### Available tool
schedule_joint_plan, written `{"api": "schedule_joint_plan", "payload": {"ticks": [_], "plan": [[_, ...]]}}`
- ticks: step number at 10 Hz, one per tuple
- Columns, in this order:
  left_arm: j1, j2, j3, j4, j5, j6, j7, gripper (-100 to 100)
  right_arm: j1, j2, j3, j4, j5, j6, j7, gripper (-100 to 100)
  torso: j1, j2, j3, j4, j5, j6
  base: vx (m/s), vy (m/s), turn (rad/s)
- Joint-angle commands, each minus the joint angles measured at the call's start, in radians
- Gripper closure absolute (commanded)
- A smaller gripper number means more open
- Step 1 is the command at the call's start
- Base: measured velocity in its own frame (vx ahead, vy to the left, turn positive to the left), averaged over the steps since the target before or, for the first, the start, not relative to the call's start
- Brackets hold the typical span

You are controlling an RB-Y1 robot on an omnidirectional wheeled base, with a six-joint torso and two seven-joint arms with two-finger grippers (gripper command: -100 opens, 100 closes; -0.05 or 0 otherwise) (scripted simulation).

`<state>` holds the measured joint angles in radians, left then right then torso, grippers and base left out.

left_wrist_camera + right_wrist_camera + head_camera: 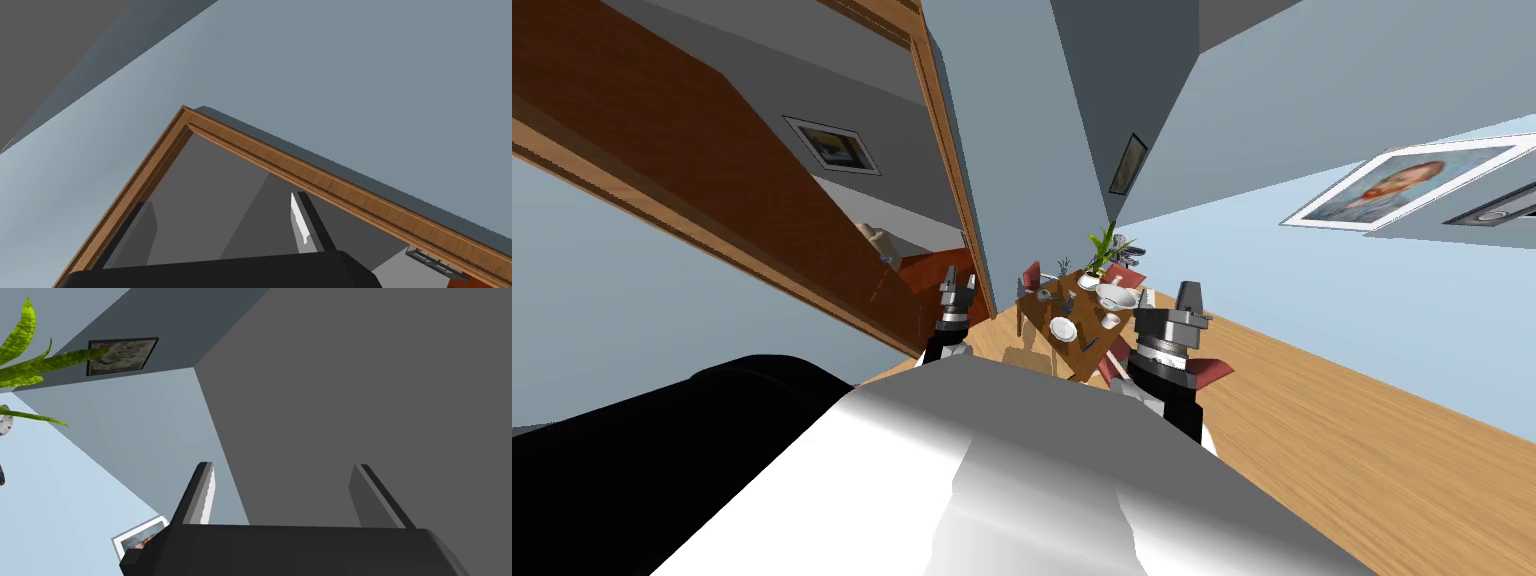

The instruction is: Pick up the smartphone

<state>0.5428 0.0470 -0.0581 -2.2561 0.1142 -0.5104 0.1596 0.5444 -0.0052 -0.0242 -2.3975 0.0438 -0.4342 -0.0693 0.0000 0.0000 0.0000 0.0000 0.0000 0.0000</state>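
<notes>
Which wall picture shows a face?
The white-framed portrait on the pale blue wall; the dark-framed picture and the grey-framed picture show none.

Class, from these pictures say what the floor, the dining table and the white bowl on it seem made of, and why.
The floor: light wood, matt; grain streaks show. The dining table: reddish-brown wood, probably; too small for grain. The white bowl: smooth, plain, perhaps ceramic; unclear.
</notes>
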Motion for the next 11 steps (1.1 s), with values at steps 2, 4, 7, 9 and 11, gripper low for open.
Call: {"api": "schedule_joint_plan", "payload": {"ticks": [2,4,7,9,11], "plan": [[0.000,0.000,0.000,0.000,0.000,0.000,0.000,0,-0.005,-0.049,0.017,0.021,-0.003,-0.002,0.015,-100,0.001,0.001,0.000,0.000,0.000,0.000,-0.028,0.024,0.101],[0.000,0.000,0.000,0.000,0.000,0.000,0.000,0,-0.010,-0.091,0.035,0.044,-0.004,-0.005,0.031,-100,0.002,0.002,0.001,0.000,0.000,0.000,-0.022,0.024,0.109],[0.000,0.000,0.000,0.000,0.000,0.000,0.000,0,-0.015,-0.166,0.070,0.097,-0.002,-0.012,0.062,-100,0.001,0.000,0.000,0.000,0.000,0.000,-0.003,0.017,0.148],[0.000,0.000,0.000,0.000,0.000,0.000,0.000,0,-0.017,-0.225,0.098,0.144,0.004,-0.018,0.087,-100,0.001,0.000,0.000,0.000,0.000,0.000,0.009,0.030,0.170],[0.000,0.000,0.000,0.000,0.000,0.000,0.000,0,-0.017,-0.286,0.128,0.202,0.015,-0.025,0.116,-100,0.002,-0.001,-0.001,0.000,0.000,0.000,0.017,0.034,0.203]]}}
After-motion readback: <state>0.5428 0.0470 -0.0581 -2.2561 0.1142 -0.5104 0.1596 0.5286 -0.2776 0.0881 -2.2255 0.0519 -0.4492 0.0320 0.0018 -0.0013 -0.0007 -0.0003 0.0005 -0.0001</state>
